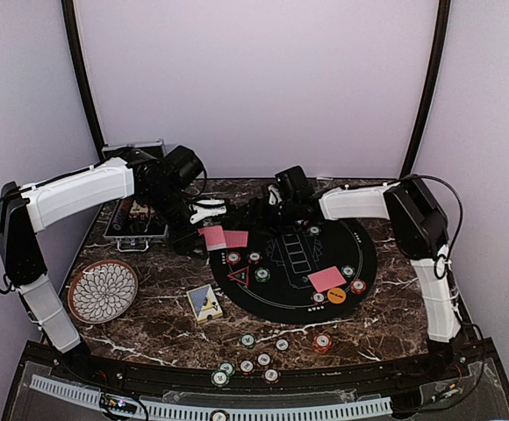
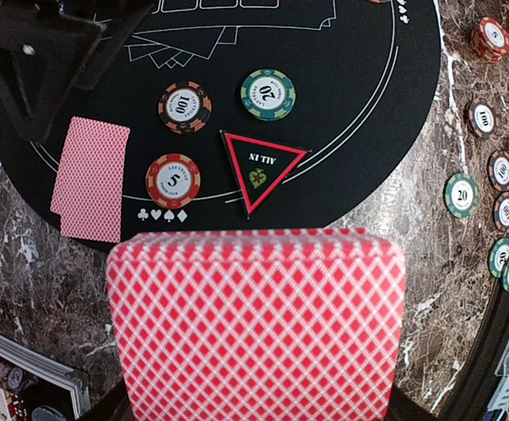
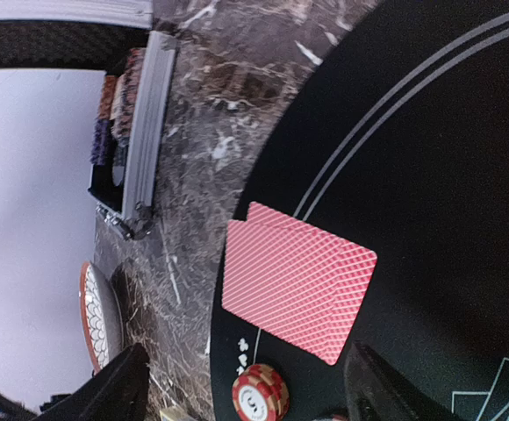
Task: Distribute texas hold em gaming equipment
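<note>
My left gripper [image 1: 205, 234] is shut on a deck of red-backed cards [image 2: 256, 324], held over the left edge of the black round mat [image 1: 294, 263]. Its fingers are hidden under the deck. Two red-backed cards [image 2: 90, 178] lie overlapped on the mat beside it; they also show in the right wrist view [image 3: 294, 279]. My right gripper [image 3: 246, 355] is open and empty just above them. Close by lie a red chip [image 2: 173, 181], a black-and-orange chip [image 2: 184, 106], a green chip [image 2: 268, 94] and the red triangle [image 2: 262, 168]. More cards [image 1: 327, 279] and an orange disc [image 1: 337, 296] lie at the mat's right.
Several loose chips [image 1: 247, 340] lie on the marble near the front edge. A card box [image 1: 204, 303] lies left of the mat. The patterned plate [image 1: 103, 290] is at the left. The silver case [image 1: 136, 219] stands open at the back left.
</note>
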Robot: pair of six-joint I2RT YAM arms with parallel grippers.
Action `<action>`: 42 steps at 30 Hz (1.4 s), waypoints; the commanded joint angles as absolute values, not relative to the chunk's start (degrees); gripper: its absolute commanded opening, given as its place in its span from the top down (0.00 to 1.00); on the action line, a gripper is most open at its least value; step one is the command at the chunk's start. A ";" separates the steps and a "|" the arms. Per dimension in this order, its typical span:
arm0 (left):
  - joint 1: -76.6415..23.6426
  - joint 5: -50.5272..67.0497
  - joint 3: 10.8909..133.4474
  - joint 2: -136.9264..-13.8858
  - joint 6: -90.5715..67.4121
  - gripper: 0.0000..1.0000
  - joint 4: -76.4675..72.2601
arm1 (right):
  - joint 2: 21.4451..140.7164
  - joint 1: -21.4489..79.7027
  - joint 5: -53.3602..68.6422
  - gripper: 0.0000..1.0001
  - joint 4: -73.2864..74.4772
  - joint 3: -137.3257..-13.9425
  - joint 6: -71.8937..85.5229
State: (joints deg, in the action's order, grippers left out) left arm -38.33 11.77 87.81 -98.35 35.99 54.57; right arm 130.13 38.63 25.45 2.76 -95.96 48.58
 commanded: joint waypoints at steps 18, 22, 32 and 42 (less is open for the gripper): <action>-37.79 13.06 87.65 -95.24 36.66 1.00 55.17 | 109.93 42.15 41.45 0.17 -35.65 -63.96 69.06; -37.74 13.02 88.07 -95.47 36.65 1.00 55.27 | 110.55 43.59 41.87 0.18 -38.23 -64.50 71.12; -37.72 13.25 88.76 -95.71 36.57 1.00 55.58 | 114.75 46.46 43.40 0.20 -43.22 -68.33 75.60; -37.79 13.64 89.12 -95.81 36.47 1.00 55.66 | 118.18 48.18 44.27 0.23 -43.79 -72.81 77.11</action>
State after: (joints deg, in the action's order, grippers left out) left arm -38.09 12.21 87.72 -98.32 35.99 54.57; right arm 116.51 46.98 43.22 -40.40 -69.97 75.90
